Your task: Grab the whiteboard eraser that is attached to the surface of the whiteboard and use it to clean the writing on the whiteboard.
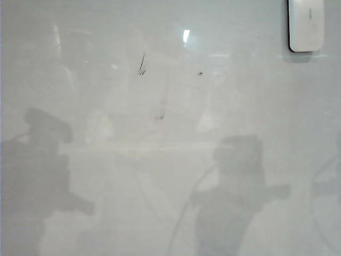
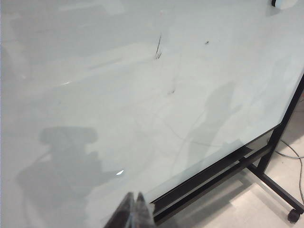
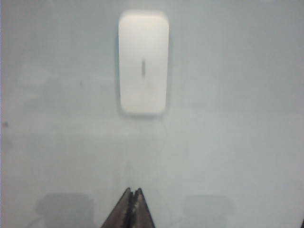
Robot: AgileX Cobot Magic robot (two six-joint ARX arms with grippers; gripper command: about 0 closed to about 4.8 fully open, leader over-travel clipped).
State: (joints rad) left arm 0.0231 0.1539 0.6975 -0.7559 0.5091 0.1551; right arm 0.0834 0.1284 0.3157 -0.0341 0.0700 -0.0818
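Observation:
The whiteboard (image 1: 80, 64) fills the exterior view. The white whiteboard eraser (image 1: 306, 24) sticks to it at the top right, with nothing touching it. In the right wrist view the eraser (image 3: 143, 61) lies ahead of my right gripper (image 3: 132, 190), which is shut and empty, well apart from it. My left gripper (image 2: 134, 194) is shut and empty over the board's lower part (image 2: 95, 71); a corner of the eraser (image 2: 285, 4) shows far off. The writing is in view: only short black marks (image 1: 141, 65) and a faint smudge (image 1: 158, 116) show.
Neither arm shows in the exterior view, only their grey shadows (image 1: 234, 186) on the board. The left wrist view shows the board's black frame edge (image 2: 223, 166), a stand leg with a caster (image 2: 294, 216), and a cable (image 2: 290, 153) on the floor.

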